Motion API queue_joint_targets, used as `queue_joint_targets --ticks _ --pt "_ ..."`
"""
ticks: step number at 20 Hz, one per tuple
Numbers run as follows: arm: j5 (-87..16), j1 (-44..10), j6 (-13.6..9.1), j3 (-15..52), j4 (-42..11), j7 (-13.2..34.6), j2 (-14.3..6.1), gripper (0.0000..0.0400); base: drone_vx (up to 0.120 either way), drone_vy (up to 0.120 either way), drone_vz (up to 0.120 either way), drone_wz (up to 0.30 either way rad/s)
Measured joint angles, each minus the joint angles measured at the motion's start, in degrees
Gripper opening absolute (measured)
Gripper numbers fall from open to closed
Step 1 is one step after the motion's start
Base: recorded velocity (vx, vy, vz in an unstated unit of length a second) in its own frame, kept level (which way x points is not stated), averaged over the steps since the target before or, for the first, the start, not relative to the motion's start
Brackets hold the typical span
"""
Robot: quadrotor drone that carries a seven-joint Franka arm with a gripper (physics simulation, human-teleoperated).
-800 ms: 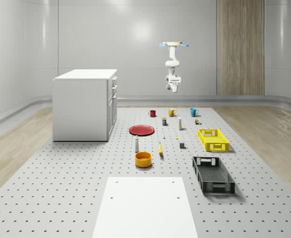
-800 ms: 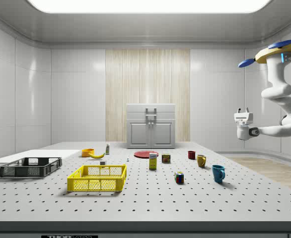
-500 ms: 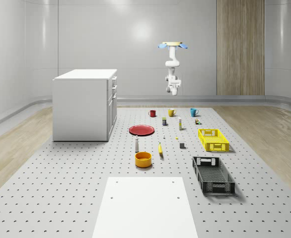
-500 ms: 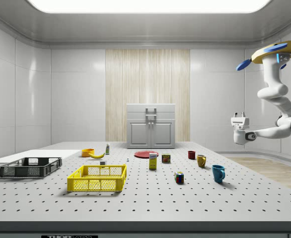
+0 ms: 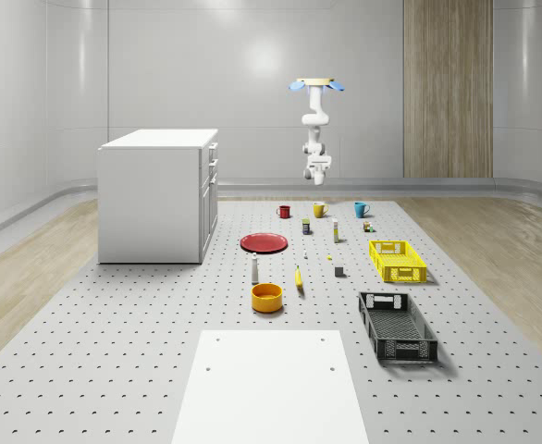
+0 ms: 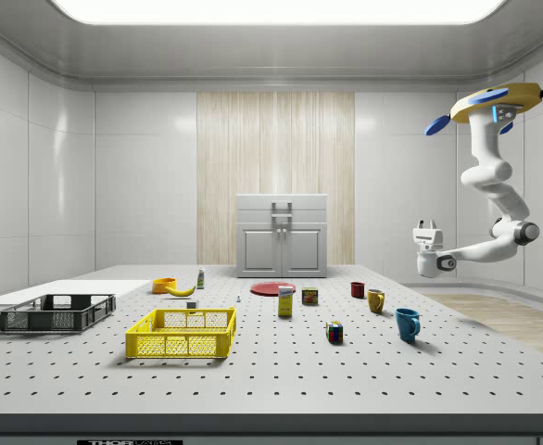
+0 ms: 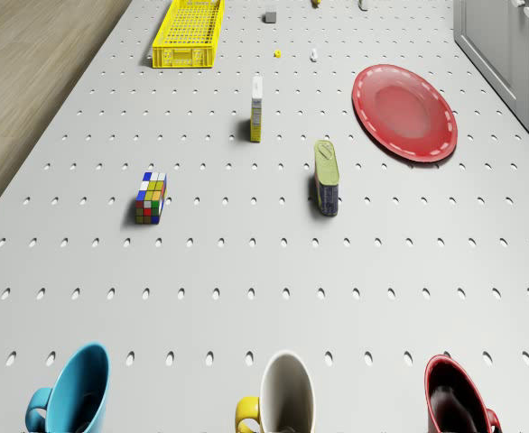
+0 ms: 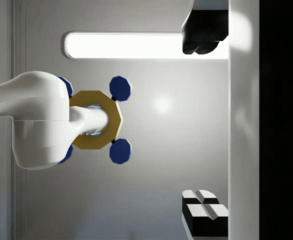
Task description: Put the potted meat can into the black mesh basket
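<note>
Status: task not started; nothing is gripped and nothing has been delivered.

1. The drone [image 6: 498, 100] hovers high in the upper right of the side view, above the end of the table [image 5: 141, 370] where the 3 mugs stand. In the whole-scene view it sits at upper centre.
2. The arm hangs below it and folds back, so the hand [image 6: 426, 227] points upward, well above the table top. The wrist view looks up at the drone's underside and shows the 2 fingers [image 8: 202, 40] spread wide with nothing between them.
3. The potted meat can [image 7: 328, 179] stands on the table between the red plate [image 7: 403, 112] and the puzzle cube [image 7: 151, 198], touching neither. In the side view it is just right of centre [image 6: 309, 296], well below and left of the hand.
4. The black mesh basket [image 5: 397, 326] lies at lower right of the whole-scene view, near the yellow basket [image 5: 398, 261] and far from the can. It looks empty.

Outstanding, in my judgement: you must turn the hand downward, descend to the can, grip it, carry it along the table and release it in the basket. All of the work remains.
</note>
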Motion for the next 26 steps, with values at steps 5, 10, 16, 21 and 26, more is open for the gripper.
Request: queue_joint_targets --ticks 5,10,16,21,26 --pt "0.0 0.0 -0.5 0.0 1.1 0.0 0.4 0.0400 0.120 -0.120 0.000 0.000" --pt "0.0 -0.1 -0.5 0.1 1.3 0.0 0.4 0.0400 0.120 -0.120 0.000 0.000" --pt "0.0 -0.1 -0.3 0.1 1.3 -0.1 0.2 0.0400 0.120 -0.120 0.000 0.000" --pt "0.0 -0.2 -0.1 0.1 1.1 -0.1 0.1 0.0400 0.120 -0.120 0.000 0.000" --pt "-0.1 -0.2 0.1 0.2 1.0 -0.1 0.0 0.0400 0.120 -0.040 0.000 0.000"
